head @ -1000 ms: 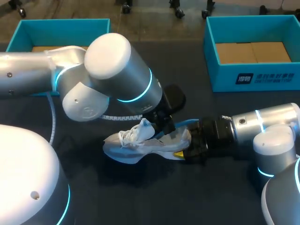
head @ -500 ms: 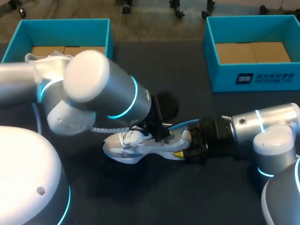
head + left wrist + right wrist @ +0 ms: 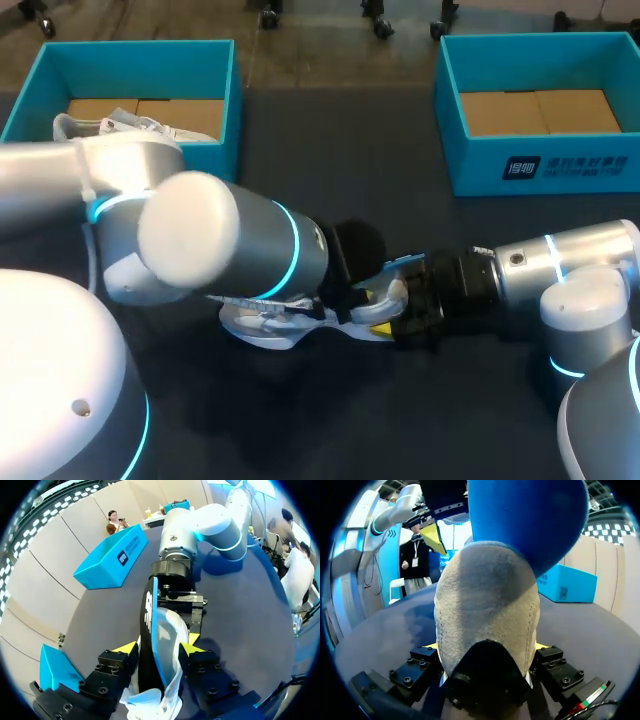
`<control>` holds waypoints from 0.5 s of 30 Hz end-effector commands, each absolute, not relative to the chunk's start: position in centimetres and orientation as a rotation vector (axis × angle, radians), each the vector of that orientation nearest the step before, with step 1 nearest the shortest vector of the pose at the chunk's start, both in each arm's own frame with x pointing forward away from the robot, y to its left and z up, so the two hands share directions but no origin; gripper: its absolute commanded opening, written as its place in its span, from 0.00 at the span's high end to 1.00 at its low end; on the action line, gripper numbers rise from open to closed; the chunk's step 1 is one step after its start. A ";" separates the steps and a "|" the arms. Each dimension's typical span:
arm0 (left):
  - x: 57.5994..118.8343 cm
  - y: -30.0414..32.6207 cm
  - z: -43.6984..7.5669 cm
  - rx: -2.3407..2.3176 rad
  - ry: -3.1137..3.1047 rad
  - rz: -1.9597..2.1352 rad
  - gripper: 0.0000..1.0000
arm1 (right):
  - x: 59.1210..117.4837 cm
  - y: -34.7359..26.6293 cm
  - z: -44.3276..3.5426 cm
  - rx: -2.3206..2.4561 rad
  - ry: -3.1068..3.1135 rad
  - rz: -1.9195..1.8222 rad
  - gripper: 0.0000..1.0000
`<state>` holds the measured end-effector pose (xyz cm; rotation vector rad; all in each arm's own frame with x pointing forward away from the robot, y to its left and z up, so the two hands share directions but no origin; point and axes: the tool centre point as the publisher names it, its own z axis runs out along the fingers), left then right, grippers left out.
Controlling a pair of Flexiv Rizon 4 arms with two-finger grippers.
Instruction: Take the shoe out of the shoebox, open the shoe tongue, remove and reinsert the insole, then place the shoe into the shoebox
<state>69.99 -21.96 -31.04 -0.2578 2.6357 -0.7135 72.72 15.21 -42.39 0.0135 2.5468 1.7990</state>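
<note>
Head view, centre frame: the shoe point(image 3: 262, 325) is lying on the worktop point(image 3: 400, 420), outside both boxes, toe toward frame left and heel toward frame right.

The right gripper point(image 3: 396, 312) is clamping the heel from two sides. In its own wrist view the grey heel is filling the gap between the yellow tips.

The left gripper point(image 3: 345, 298) is sitting low over the shoe's opening. In the left wrist view the collar and the insole point(image 3: 149, 630) are standing between its tips. I cannot tell whether it is gripping them or only standing astride them.

The insole, blue on one face and black on the other, is sticking up out of the heel end, partly in and partly out.

Step, as a judgement: we are working the insole stage. The shoe is out of its box and the opening is accessible. Whether the insole is coming out or going back in is not decidable from this moment.

Next move, as a judgement:
- The right gripper needs to be holding the heel steady.
- The left needs to be sliding the insole along its own length, without buckling it and with laces and tongue clear of its path.
- Boxing the shoe is not yet due.

Writing:
- The right box point(image 3: 470, 160), upper right of frame, is carrying a dark label with white print on its front wall, too small to make out.
- The insole's black face is showing a white mark point(image 3: 146, 611), not legible.
- The left box point(image 3: 225, 90), upper left of frame, is holding a second shoe point(image 3: 110, 127). A small dark label is showing on this box in the right wrist view.
</note>
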 end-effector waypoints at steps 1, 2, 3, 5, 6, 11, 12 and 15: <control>70.0 -23.9 -32.0 -0.290 2.579 -0.670 0.52 | 72.7 15.5 -42.6 0.014 2.553 1.792 1.00; 70.1 -24.0 -32.1 -0.297 2.571 -0.666 0.52 | 72.7 15.5 -42.6 0.014 2.553 1.792 1.00; 70.3 -24.1 -32.2 -0.299 2.567 -0.659 0.53 | 72.7 15.5 -42.6 0.014 2.553 1.792 1.00; 70.5 -24.3 -32.5 -0.301 2.563 -0.642 0.54 | 72.7 15.5 -42.6 0.014 2.553 1.792 1.00; 70.6 -24.4 -32.6 -0.300 2.558 -0.635 0.55 | 72.7 15.5 -42.6 0.014 2.553 1.792 1.00; 70.9 -24.5 -33.0 -0.300 2.530 -0.626 0.55 | 72.7 15.5 -42.6 0.014 2.553 1.792 1.00; 70.9 -24.5 -33.0 -0.301 2.526 -0.624 0.55 | 72.7 15.5 -42.6 0.014 2.553 1.792 1.00; 71.2 -24.4 -33.3 -0.304 2.510 -0.618 0.54 | 72.7 15.5 -42.6 0.014 2.553 1.792 1.00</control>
